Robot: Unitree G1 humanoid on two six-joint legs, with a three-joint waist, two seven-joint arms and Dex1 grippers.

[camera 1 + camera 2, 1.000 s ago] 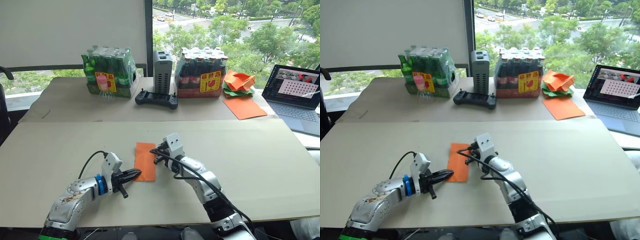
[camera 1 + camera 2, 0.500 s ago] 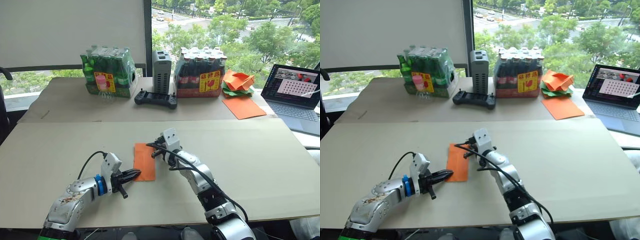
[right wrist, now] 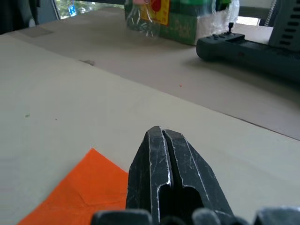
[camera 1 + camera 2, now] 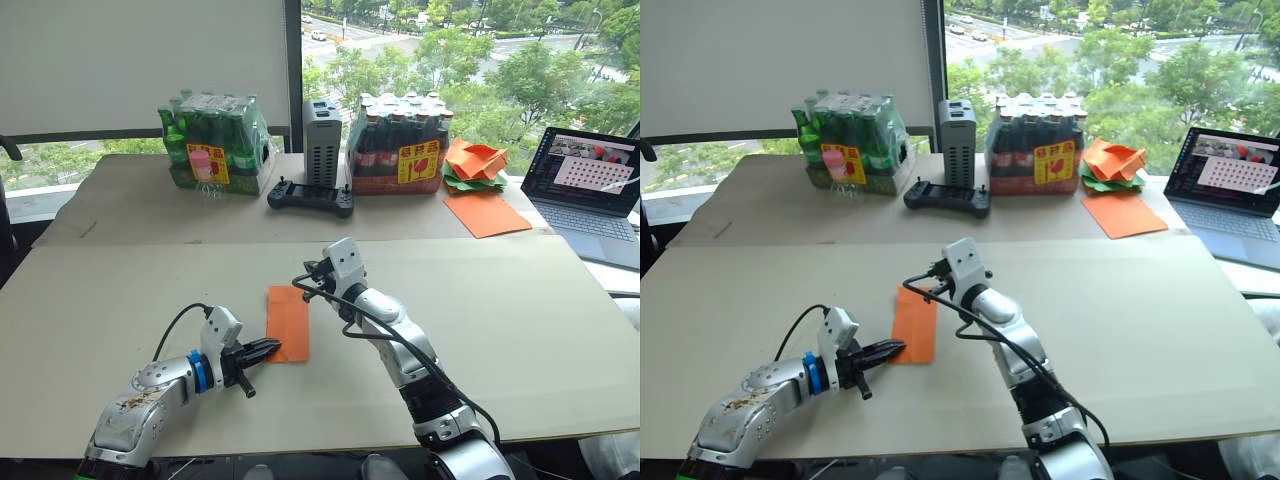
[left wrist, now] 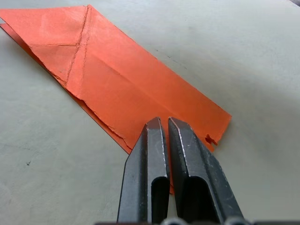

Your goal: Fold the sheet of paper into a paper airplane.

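Observation:
The sheet of paper lies flat on the near tabletop as a narrow bright-orange rectangle with a long fold and diagonal creases. My left gripper is shut, and its fingertips rest on top of the paper's near corner. My right gripper is shut and hovers just above the paper's far right corner. The right wrist view shows the far left corner of the sheet beside the shut fingertips.
On the far table stand a pack of green bottles, a grey box and a pack of dark bottles, with a black controller in front. At the far right are crumpled papers, a larger orange sheet and a laptop.
My right gripper has lifted off the paper's right edge and moved toward its far corner. The left gripper and the paper have stayed put.

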